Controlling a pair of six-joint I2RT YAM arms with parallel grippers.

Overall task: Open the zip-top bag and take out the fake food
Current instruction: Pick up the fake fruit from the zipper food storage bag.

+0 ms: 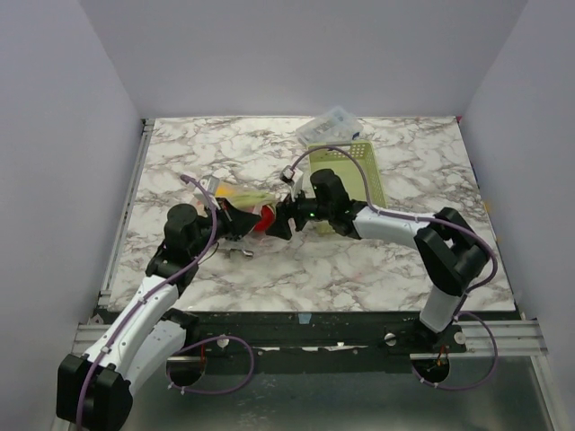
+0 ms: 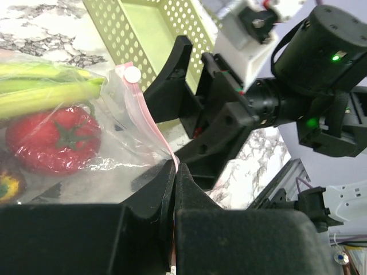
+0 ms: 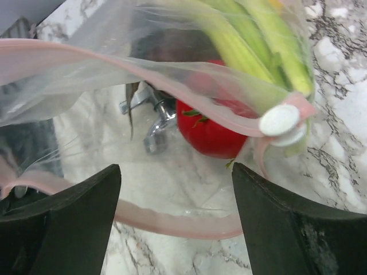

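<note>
1. Pinching pink strip of zip-top bag w/ L gripper, mid-left of table.
2. Holding R gripper wide apart at bag mouth.
3. Seen inside bag: fake food, incl. red fruit, green leek.

So the whole thing sits on a white marble-look tabletop with grey veins, boxed in by plain pale grey walls on the left, right and far sides. Far right of centre there's a pale green perforated plastic basket. A clear rigid plastic box rests at its far end, tilted a bit. A small silvery metal tap lies left of centre. An aluminium rail runs along the near edge.
</note>
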